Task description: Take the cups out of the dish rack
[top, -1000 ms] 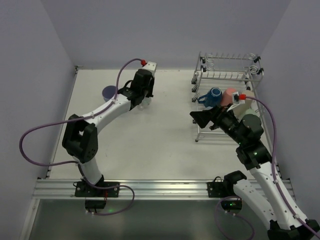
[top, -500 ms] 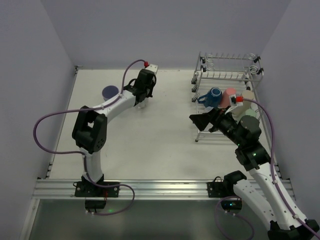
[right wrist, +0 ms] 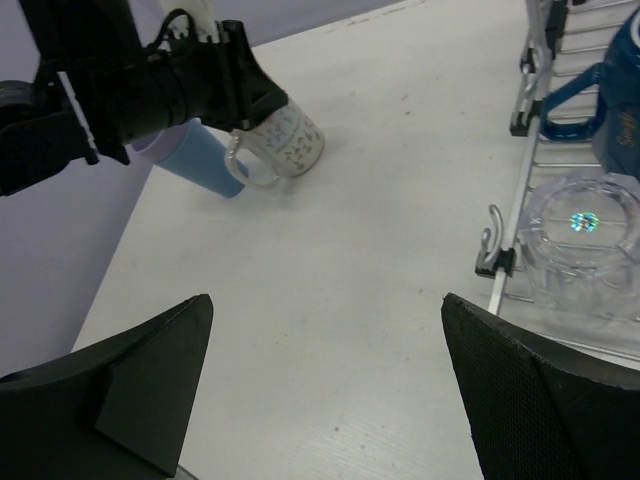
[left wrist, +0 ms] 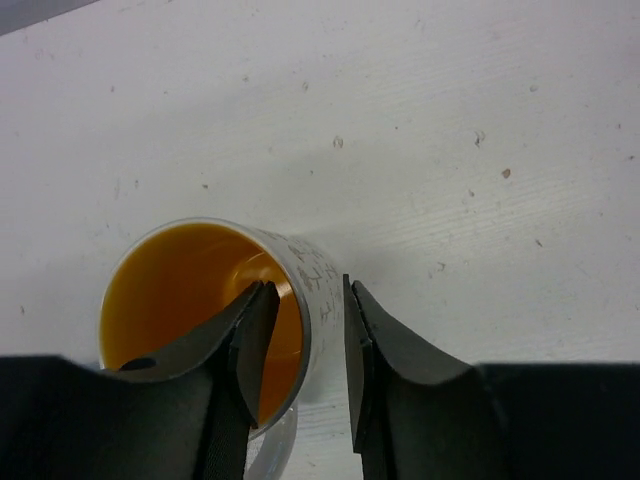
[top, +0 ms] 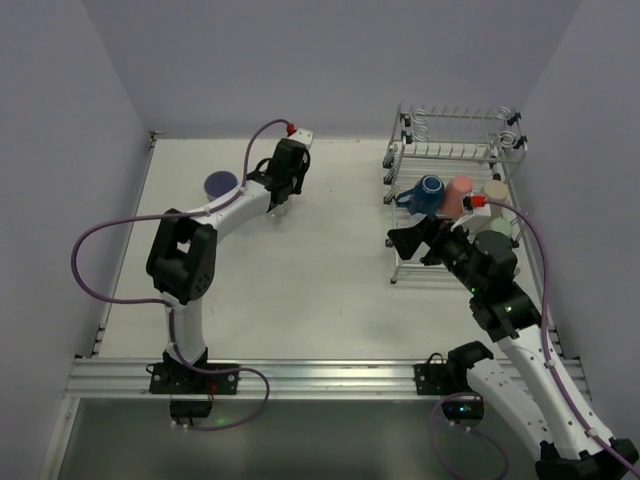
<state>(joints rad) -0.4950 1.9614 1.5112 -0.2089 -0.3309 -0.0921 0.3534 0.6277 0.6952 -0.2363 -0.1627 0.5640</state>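
The orange-inside glass mug (left wrist: 190, 300) stands on the table. My left gripper (left wrist: 312, 300) straddles its rim, one finger inside and one outside, with thin gaps to the wall on both sides. It also shows in the right wrist view (right wrist: 285, 140). The dish rack (top: 452, 150) stands at the back right. Its lower tier holds a dark-blue mug (top: 428, 194), a pink cup (top: 458, 195), a beige cup (top: 495, 190) and an upturned clear glass (right wrist: 585, 240). My right gripper (right wrist: 325, 380) is wide open and empty, just left of the rack's front corner.
A blue tumbler (right wrist: 200, 160) stands on the table right beside the glass mug, at the far left (top: 220, 184). The rack's wire edge and a hook (right wrist: 500, 245) lie close to my right finger. Walls close in the table on three sides.
The left arm's elbow swung toward the right while its gripper stayed over the glass mug. The right gripper shifted slightly toward the rack.
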